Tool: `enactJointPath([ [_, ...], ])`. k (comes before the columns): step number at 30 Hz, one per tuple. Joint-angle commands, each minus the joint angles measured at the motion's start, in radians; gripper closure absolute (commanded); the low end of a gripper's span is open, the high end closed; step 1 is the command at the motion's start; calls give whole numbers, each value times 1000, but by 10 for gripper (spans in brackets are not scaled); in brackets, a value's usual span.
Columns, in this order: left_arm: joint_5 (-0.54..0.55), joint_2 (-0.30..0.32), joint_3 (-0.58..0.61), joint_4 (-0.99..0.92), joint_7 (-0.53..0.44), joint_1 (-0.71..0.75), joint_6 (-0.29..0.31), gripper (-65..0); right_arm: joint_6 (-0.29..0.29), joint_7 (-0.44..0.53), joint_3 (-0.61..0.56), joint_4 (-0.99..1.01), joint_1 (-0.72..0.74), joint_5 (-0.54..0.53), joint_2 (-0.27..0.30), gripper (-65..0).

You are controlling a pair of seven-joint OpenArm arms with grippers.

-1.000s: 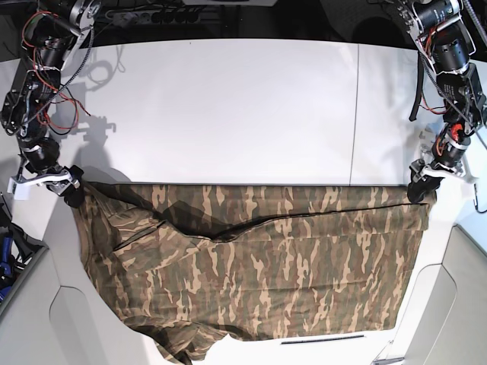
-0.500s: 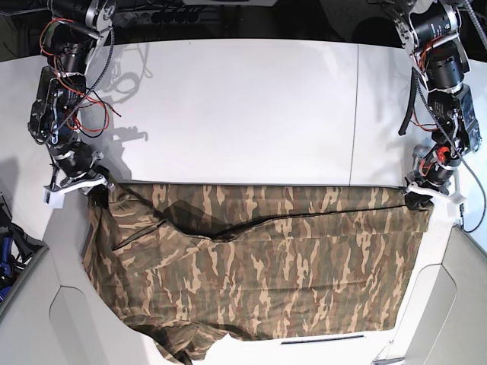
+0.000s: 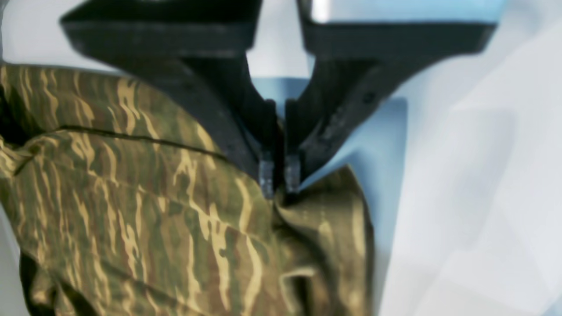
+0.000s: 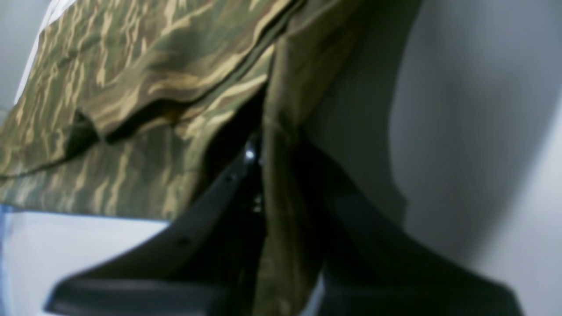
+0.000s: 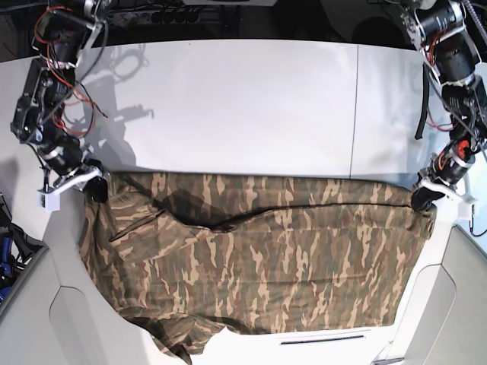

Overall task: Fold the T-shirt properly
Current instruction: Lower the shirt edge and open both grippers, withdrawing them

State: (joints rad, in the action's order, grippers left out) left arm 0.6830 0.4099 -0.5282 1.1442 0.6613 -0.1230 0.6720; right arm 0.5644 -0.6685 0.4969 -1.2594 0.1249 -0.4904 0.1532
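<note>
The camouflage T-shirt (image 5: pixel 251 258) lies spread across the near half of the white table (image 5: pixel 243 106), with a diagonal fold near its upper left and a bunched bottom left corner. My left gripper (image 5: pixel 423 199) is shut on the shirt's far right corner; the left wrist view shows its fingertips (image 3: pixel 267 173) pinching the cloth (image 3: pixel 175 228). My right gripper (image 5: pixel 93 188) is shut on the shirt's far left corner; in the right wrist view the cloth (image 4: pixel 131 87) runs between the dark fingers (image 4: pixel 228 184).
The white table has a seam (image 5: pixel 354 114) running front to back on the right. Cables and arm bases (image 5: pixel 53 46) stand at the back corners. The shirt's lower hem hangs near the table's front edge (image 5: pixel 319 338).
Both grippers have carried the shirt's top edge slightly farther back; the top edge now bows upward in the middle. The right arm moved left, the left arm moved right.
</note>
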Motion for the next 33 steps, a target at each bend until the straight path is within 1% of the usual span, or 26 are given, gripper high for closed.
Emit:
enactJointPath([
  [1,25,20,-3,52,-6,11,21,0,8,12,4,-35,-3,-24,25,0],
  [3,25,19,-3,130,-6,72,21,0,8,11,5,-68,-42,-31,45,0],
  [6,42,19,-12,240,0,171,20,0,8,-5,5,-120,-108,-69,79,0],
  [10,108,19,-43,355,62,301,21,0,8,-82,15,-196,-198,-128,117,0],
  [14,175,16,-93,454,90,417,21,0,8,-150,42,-258,-269,-186,134,0],
  [16,182,6,-115,510,98,476,21,0,9,-151,61,-288,-309,-201,138,0],
  [20,182,-35,-149,621,126,578,21,0,9,-152,98,-338,-384,-230,151,0],
  [24,182,-62,-153,686,129,661,21,0,9,-156,121,-365,-438,-236,156,0],
  [27,182,-69,-153,715,129,718,21,0,9,-162,121,-370,-474,-236,163,0],
  [33,182,-81,-153,726,142,741,21,0,8,-159,125,-370,-505,-232,163,0],
])
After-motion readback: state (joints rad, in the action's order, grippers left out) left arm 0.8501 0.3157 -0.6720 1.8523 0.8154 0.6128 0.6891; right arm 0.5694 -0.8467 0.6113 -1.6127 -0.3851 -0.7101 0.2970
